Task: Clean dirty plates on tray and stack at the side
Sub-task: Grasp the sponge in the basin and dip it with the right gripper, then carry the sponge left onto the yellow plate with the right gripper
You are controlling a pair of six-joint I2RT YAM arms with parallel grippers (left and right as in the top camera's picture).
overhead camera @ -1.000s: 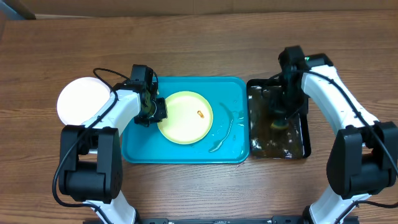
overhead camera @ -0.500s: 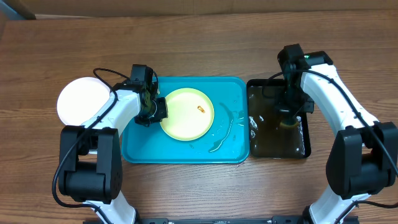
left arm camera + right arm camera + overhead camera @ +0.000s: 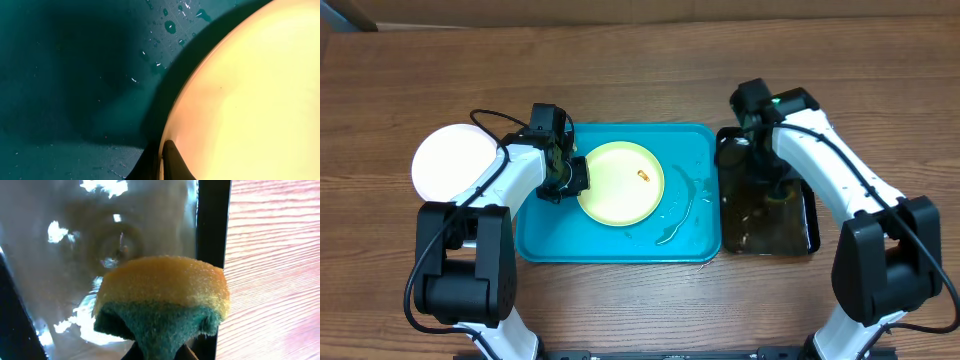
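The right arm (image 3: 820,150) has swung left since half a second ago, its wrist now over the black tray's (image 3: 805,235) far-left corner rather than its right half; the left arm and the plate (image 3: 620,184) have not shifted.

From overhead, the yellow-green plate lies in the middle of the blue tray (image 3: 690,240), an orange smear (image 3: 642,177) right of its centre. The left gripper (image 3: 563,172) sits at the plate's left rim. A white plate (image 3: 453,162) rests on the table (image 3: 640,60), left of the tray. The right gripper (image 3: 775,192) hangs over the black tray; its fingers cannot be made out from here.

The left wrist view supplies the grip: the fingers (image 3: 170,157) are pinched narrowly on the plate's rim, one on each face. Droplets (image 3: 170,26) bead the wet tray floor beside it.

The right wrist view shows what overhead hides: the fingers are clamped on a yellow-and-green sponge (image 3: 162,295), held above the black tray's wet, glossy floor, beside its edge.
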